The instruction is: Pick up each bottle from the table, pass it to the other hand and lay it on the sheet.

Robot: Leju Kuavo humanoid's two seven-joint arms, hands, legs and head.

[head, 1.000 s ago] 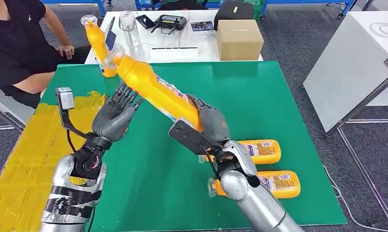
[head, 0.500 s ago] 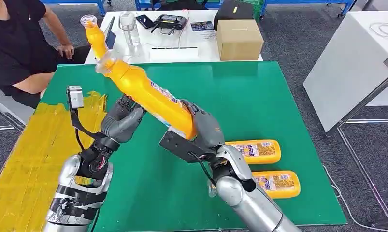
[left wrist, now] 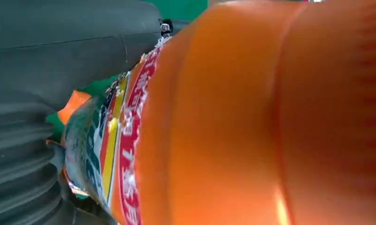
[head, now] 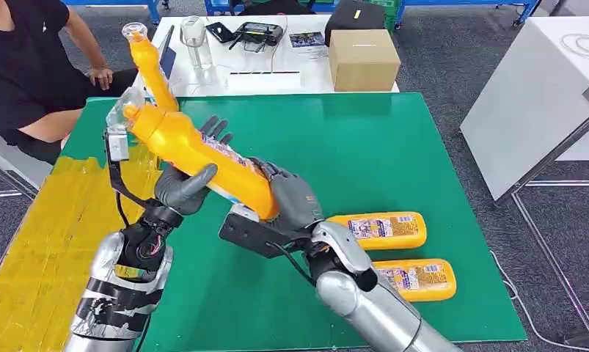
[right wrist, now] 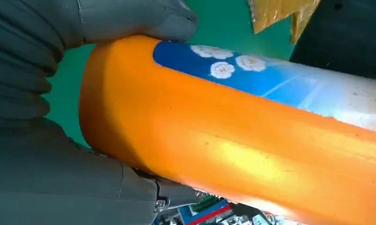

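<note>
An orange bottle (head: 196, 150) with a clear cap slants above the green table mat (head: 394, 147), cap toward the far left. My right hand (head: 295, 202) grips its base; in the right wrist view the bottle (right wrist: 232, 140) lies against the grey palm (right wrist: 40, 154). My left hand (head: 181, 187) cups the bottle's middle, thumb in front and fingers straight up behind it. In the left wrist view the bottle (left wrist: 251, 122) lies close against the palm (left wrist: 45, 70). Another orange bottle (head: 148, 62) stands at the mat's far left. Two more lie at the right, one (head: 383, 229) farther and one (head: 416, 279) nearer. The yellow sheet (head: 49, 235) covers the left side.
A person in black (head: 27, 66) sits at the far left. Behind the mat, a white table carries a cardboard box (head: 363, 59), a glass (head: 194, 33) and electronics. A second white table (head: 533, 95) stands to the right.
My right hand has carried the bottle left and lower. My left hand has barely moved and now cups the bottle's middle, with the fingers risen behind it.
</note>
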